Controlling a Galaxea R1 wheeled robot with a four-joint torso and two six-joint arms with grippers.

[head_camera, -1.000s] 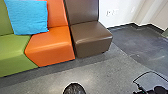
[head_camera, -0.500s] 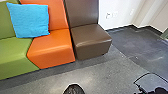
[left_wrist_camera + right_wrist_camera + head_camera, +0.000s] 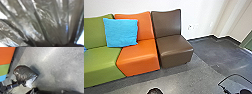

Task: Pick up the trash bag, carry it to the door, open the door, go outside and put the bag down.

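Head camera: it has tipped up, so your robot is probably straightening for the carry.
Left gripper (image 3: pixel 23 83): pinching the gathered neck of your load.
Trash bag (image 3: pixel 22 73): bulging out from that grip over the floor (image 3: pixel 56 69), still indoors.
Right gripper: you can't tell its state.
Seats (image 3: pixel 137 58): lower in your view than before, backrest tops now showing.
Green panel (image 3: pixel 247 43): more shows now; you can't tell if it's the door.

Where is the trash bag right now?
In the right wrist view, the trash bag is at the end of the robot's left arm, over the floor near the orange seat.
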